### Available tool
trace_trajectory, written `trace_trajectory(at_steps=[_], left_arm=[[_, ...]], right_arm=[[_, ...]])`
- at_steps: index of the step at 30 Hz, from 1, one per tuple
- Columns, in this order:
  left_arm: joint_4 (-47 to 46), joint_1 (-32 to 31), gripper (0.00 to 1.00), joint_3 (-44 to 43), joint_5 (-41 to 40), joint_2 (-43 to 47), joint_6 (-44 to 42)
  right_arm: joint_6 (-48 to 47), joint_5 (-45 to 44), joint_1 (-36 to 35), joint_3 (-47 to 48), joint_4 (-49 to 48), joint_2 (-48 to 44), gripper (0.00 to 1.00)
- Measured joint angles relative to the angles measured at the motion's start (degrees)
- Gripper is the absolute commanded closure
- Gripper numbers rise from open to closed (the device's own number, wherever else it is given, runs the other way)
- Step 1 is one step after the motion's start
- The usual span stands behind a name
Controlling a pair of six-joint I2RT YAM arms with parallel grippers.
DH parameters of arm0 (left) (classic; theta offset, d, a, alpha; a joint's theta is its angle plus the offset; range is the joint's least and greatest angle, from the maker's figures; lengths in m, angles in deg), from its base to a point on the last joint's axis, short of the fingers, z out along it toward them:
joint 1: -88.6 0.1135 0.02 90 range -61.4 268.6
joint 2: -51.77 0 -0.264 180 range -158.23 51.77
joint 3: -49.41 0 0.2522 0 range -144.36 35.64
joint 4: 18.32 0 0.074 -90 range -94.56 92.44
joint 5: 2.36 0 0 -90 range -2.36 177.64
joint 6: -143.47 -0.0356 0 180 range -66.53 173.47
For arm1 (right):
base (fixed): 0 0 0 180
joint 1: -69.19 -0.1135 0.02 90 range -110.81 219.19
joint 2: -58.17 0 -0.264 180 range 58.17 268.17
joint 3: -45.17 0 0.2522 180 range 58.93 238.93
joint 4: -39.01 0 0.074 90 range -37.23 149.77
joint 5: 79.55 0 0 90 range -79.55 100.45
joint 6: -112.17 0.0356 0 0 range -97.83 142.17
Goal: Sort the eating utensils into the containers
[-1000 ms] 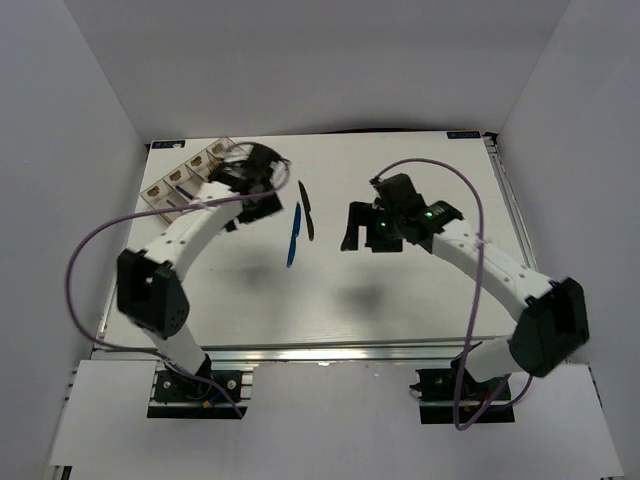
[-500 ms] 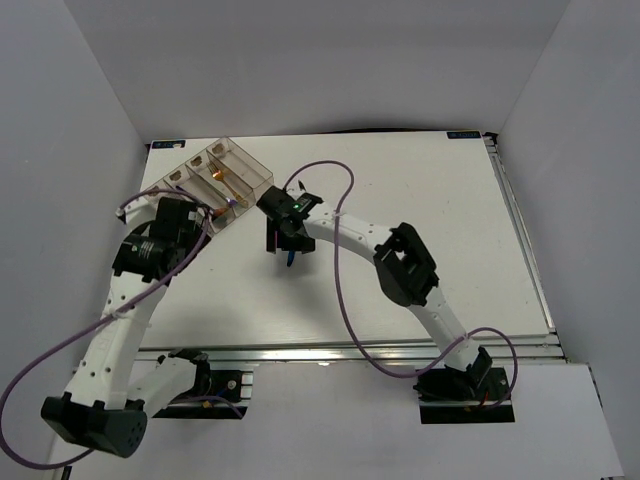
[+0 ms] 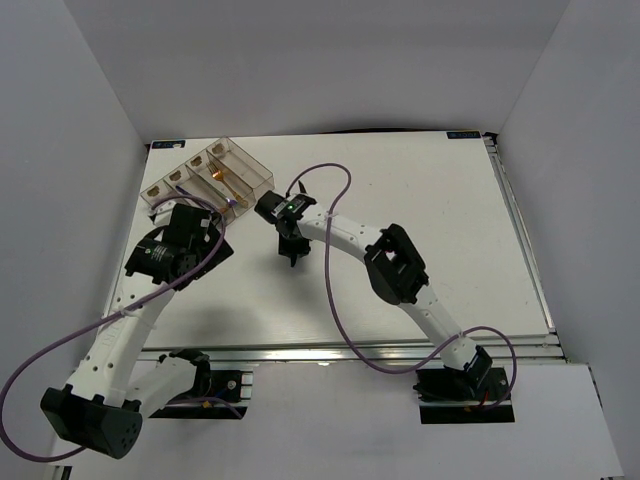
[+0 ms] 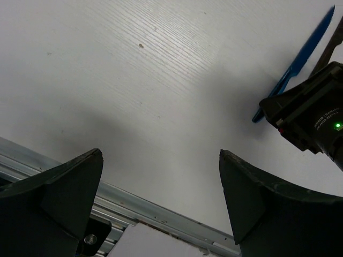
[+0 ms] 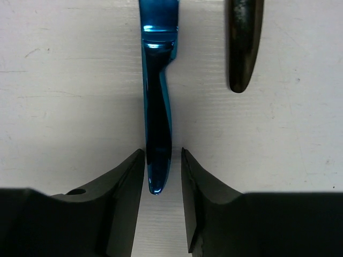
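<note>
White tabletop, blue knife handle flanked by right end effector

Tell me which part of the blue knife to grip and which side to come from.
Grip the blue knife by its handle end, from straight above. It lies flat on the table, so only its narrow side edges offer a hold. The right gripper straddles that end, jaws open. The black knife lies alongside, apart, leaving room for a finger.
</note>
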Motion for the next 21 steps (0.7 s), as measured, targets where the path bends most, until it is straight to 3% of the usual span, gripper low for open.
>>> trace_trajectory(at_steps=[7, 21], left_arm=[[-1.95, -1.46, 0.02, -1.97, 2.67, -2.73, -2.14], [-3.13, -2.03, 0.02, -1.97, 7.78, -2.80, -3.17]], right_arm=[[-2.91, 3.76, 0.94, -11.63, -6.99, -6.29, 0.60], [-13.18, 10.43, 3.02, -7.74, -6.27, -3.98, 0.60]])
